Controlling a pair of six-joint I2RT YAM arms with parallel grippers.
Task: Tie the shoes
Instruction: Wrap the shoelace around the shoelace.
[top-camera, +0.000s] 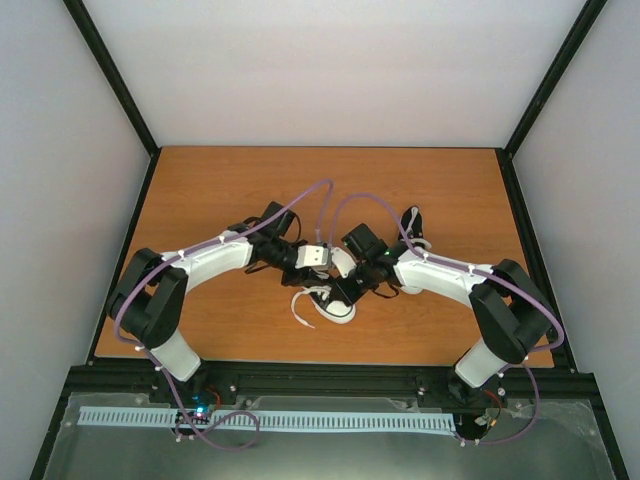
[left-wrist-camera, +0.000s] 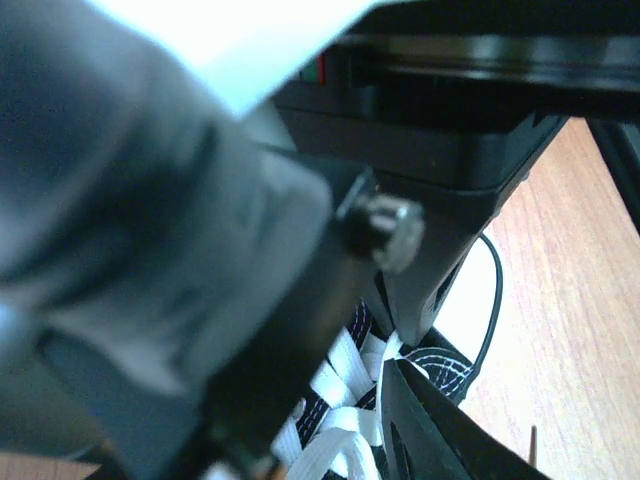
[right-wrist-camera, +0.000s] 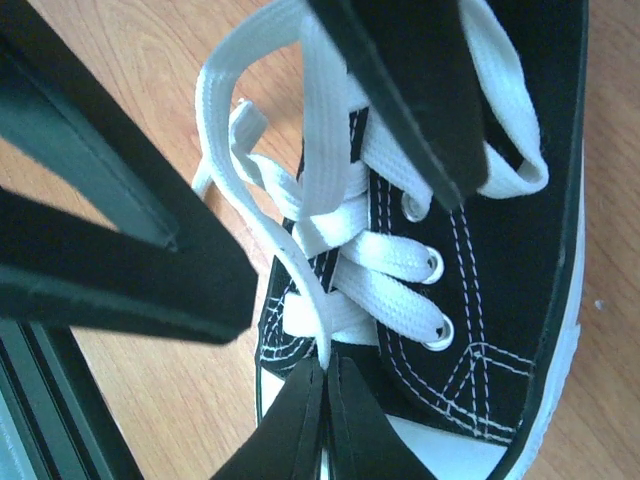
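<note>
Right wrist view: one lace (right-wrist-camera: 310, 300) of the shoe (right-wrist-camera: 510, 280), set mid-tabletop (top-camera: 220, 190), is clenched in the right tool (right-wrist-camera: 324, 378); the left tool (right-wrist-camera: 345, 232) is spread, released, astride the lacing.

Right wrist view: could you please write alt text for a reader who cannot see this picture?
The right end effector, at the bottom edge, is shut on a white lace of a black canvas sneaker, seen close from above on a wooden table. Two dark blurred bars cross the left side and the top.
</note>
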